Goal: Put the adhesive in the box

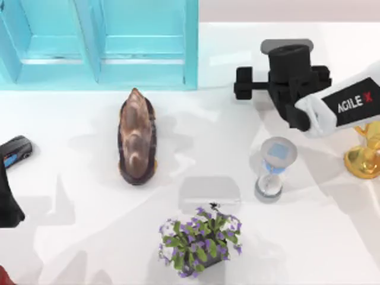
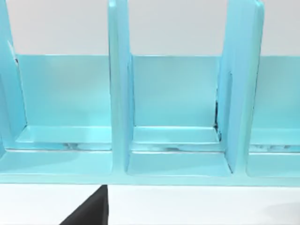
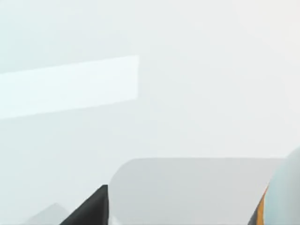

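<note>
Top view shows the white counter point(image 1: 89, 208) with the turquoise box point(image 1: 142, 59) along its far edge at the left, its upright dividers making open compartments; the left wrist view faces those compartments point(image 2: 119, 93) head on. The right arm reaches in from the right side, and the right hand point(image 1: 289, 62) hangs over the far part of the counter, just right of the box's right wall. Whether it is closed cannot be told from these pictures. The left hand point(image 1: 15, 151) is parked at the left edge, and its state cannot be told either. On the counter stand a brown oblong ornament point(image 1: 136, 138) left of centre, a potted plant point(image 1: 199, 240) at the near edge, a gold trophy point(image 1: 363, 155) at the right edge and an hourglass point(image 1: 275, 169) near the right arm. The adhesive point(image 3: 283, 197) appears at the edge of the right wrist view as a white curve with an orange strip, close under the right hand, while the counter lies well below. I judge it is not yet held, so the step in hand is the grasp. The next move calls for closing the right hand on the adhesive, then shifting it left over a compartment, clearing the box's right wall, then lowering and letting go once the bottle is inside.
</note>
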Tool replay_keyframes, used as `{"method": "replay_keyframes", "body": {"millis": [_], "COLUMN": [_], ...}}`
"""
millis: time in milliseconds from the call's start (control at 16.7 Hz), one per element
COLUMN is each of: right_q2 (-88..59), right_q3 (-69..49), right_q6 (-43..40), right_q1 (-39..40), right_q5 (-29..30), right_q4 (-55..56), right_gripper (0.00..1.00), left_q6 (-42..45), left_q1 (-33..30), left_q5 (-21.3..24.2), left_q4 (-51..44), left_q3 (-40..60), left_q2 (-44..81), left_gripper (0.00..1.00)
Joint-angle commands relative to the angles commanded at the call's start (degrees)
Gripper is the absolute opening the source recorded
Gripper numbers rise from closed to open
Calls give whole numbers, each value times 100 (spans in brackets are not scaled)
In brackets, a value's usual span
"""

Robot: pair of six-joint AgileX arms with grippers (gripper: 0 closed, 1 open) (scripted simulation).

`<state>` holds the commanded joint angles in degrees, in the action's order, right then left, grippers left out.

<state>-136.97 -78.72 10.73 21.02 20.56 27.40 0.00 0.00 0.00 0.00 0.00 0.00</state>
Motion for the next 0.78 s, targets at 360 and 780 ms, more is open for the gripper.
{"method": "replay_keyframes", "body": {"millis": [360,780], "right_q2": [0,0], "right_q3": [0,0], "right_q6": [0,0], "right_q1": [0,0], "right_q5": [0,0], "right_q4": [0,0], "right_gripper": [55,2], "left_q6": [0,0], "left_q1": [0,0], "left_q5": [0,0], "left_q4": [0,0], "left_q3": [0,0], "left_q2": [0,0], "left_gripper": [100,100]}}
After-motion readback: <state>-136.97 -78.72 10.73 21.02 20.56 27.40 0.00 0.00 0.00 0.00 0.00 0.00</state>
